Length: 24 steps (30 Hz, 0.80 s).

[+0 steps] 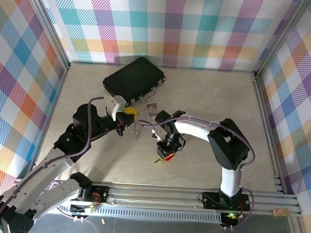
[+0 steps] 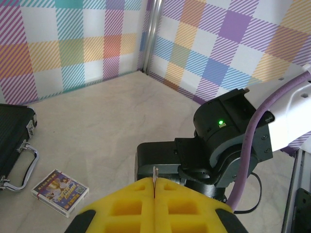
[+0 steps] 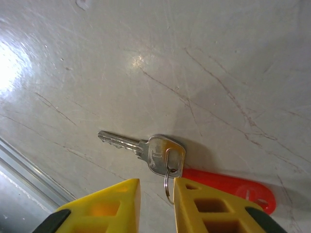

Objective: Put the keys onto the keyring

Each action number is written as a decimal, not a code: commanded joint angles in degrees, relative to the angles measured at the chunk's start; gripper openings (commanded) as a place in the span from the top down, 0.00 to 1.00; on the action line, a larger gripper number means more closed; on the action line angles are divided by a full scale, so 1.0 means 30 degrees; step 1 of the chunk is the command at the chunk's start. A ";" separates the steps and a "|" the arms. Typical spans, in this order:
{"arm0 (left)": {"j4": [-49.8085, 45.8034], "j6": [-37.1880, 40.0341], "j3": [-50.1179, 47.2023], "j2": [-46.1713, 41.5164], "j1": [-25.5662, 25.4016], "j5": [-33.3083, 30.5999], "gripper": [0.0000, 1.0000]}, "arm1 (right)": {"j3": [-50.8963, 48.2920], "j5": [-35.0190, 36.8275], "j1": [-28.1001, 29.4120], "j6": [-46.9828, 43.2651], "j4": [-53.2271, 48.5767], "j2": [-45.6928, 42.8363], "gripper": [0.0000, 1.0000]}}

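Note:
A silver key (image 3: 146, 148) lies flat on the table with a small split ring through its head and a red plastic tag (image 3: 228, 187) beside it. My right gripper (image 3: 156, 187) hovers just over it, its yellow fingers a little apart, and the small ring stands in the gap close to the right finger. From above, the key and red tag (image 1: 168, 158) lie under that gripper (image 1: 166, 153). My left gripper (image 1: 129, 114) is shut on the keyring (image 1: 136, 128), a thin metal loop hanging below it. The keyring's edge (image 2: 155, 174) pokes up between the closed yellow pads.
A black case (image 1: 134, 77) with a silver handle (image 2: 22, 170) lies at the back. A small printed card pack (image 1: 152, 109) sits between the case and the grippers. Checked walls close three sides; an aluminium rail (image 1: 192, 196) runs along the near edge.

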 commanded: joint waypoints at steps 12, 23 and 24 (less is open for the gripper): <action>0.0601 -0.0290 0.0010 -0.0635 0.0353 0.0409 1.00 | 0.0907 0.1699 0.0384 -0.0958 -0.1338 0.0424 0.88; 0.0584 -0.0350 -0.0016 -0.0597 0.0412 0.0297 1.00 | 0.0167 0.1756 0.0558 -0.0858 -0.0871 -0.0234 0.98; 0.0584 -0.0392 -0.0011 -0.0582 0.0427 0.0297 1.00 | -0.0094 0.1845 0.0589 -0.0711 -0.0582 -0.0486 1.00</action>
